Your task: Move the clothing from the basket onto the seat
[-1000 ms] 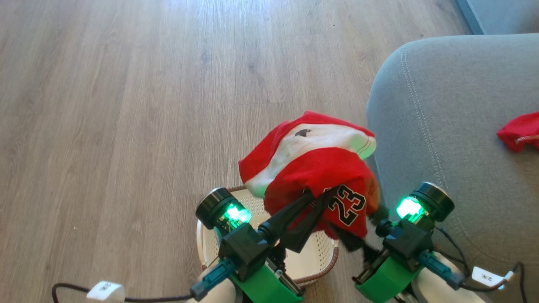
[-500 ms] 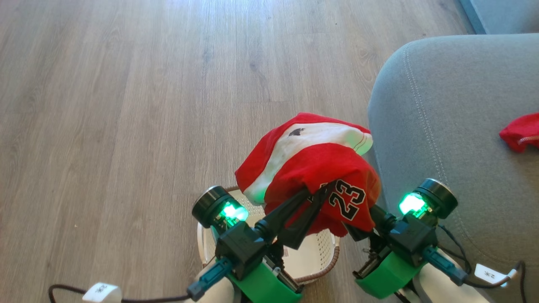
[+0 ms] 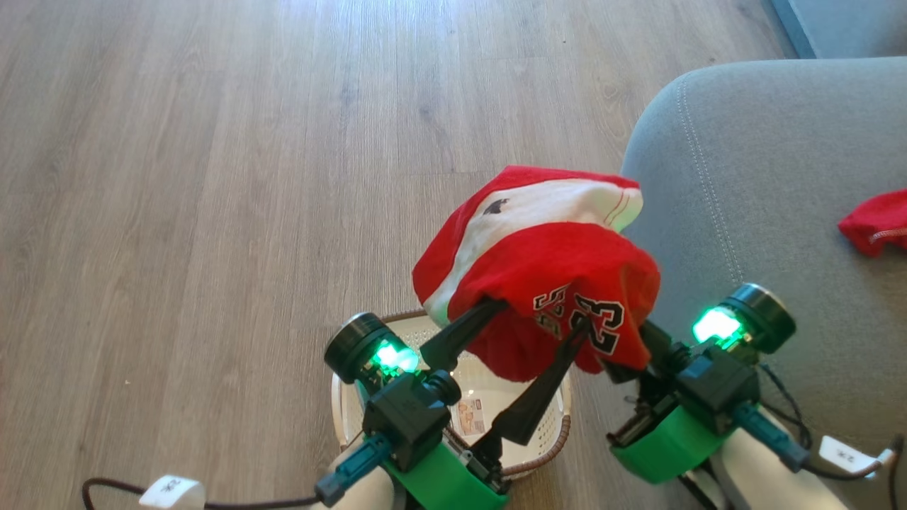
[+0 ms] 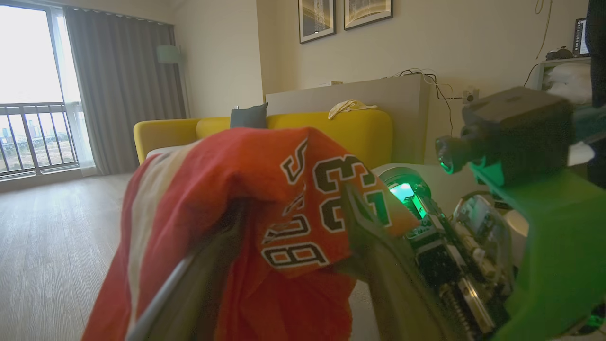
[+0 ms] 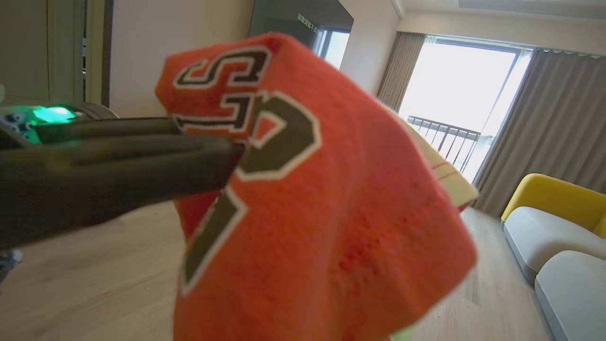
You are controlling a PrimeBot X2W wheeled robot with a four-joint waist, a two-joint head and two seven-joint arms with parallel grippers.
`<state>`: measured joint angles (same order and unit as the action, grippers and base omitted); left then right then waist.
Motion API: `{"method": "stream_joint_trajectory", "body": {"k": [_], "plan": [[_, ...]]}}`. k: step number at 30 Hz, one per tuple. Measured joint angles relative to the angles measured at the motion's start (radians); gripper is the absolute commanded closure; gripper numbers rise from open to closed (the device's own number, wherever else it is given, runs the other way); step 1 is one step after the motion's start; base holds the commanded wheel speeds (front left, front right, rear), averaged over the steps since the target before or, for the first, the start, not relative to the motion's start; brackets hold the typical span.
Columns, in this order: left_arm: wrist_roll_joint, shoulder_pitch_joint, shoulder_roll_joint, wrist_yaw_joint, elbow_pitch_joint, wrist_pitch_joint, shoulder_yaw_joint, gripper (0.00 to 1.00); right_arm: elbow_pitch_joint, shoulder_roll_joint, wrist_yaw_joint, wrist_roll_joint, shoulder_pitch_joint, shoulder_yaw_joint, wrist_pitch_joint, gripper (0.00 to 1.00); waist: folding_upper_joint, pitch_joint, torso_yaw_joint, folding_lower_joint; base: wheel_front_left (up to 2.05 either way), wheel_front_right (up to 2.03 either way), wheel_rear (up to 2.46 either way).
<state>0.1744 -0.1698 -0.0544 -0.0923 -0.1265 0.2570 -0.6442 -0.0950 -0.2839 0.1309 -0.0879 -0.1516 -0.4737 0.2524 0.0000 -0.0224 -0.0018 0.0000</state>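
A red-and-white garment with a dark "23" print, the clothing (image 3: 545, 248), hangs in the air above the basket (image 3: 528, 428), right beside the seat (image 3: 765, 163). My left gripper (image 3: 538, 315) is open, and the cloth hangs at its two spread fingers (image 4: 378, 246). The right-hand fingertip shows in front of the clothing (image 4: 265, 175) in the left wrist view. My right gripper (image 3: 634, 350) is shut on the garment's right edge, its fingertips hidden under the cloth. The clothing (image 5: 331, 213) hangs close before the right wrist camera. A second red garment (image 3: 875, 219) lies on the seat at the right.
The cream basket stands on a wood floor (image 3: 212, 177) and holds a small paper tag (image 3: 469, 416). Cables trail near the lower left (image 3: 170, 492). A yellow sofa (image 4: 331, 128) stands across the room.
My right gripper has shut on the garment's right edge. My left gripper has opened, its fingers spreading apart, one in front of the cloth. The garment has shifted slightly right, towards the seat.
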Motion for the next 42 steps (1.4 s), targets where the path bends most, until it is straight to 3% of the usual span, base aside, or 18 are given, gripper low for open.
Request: {"method": "stream_joint_trajectory", "body": {"k": [23, 42], "plan": [[-0.093, 0.007, 0.0, -0.019, 0.12, 0.0, 0.028, 0.0, -0.019, 0.06, 0.0, 0.014, 0.055, 0.254, 0.0, 1.0, 0.0, -0.001, -0.008, 0.0002, 0.0, 0.0, 0.0], [-0.123, 0.052, -0.013, -0.037, 0.276, 0.0, 0.023, 0.0, 0.05, 0.134, 0.0, -0.054, 0.219, 0.496, 0.0, 1.0, 0.0, 0.019, -0.045, 0.0001, 0.0, 0.0, 0.0]]}}
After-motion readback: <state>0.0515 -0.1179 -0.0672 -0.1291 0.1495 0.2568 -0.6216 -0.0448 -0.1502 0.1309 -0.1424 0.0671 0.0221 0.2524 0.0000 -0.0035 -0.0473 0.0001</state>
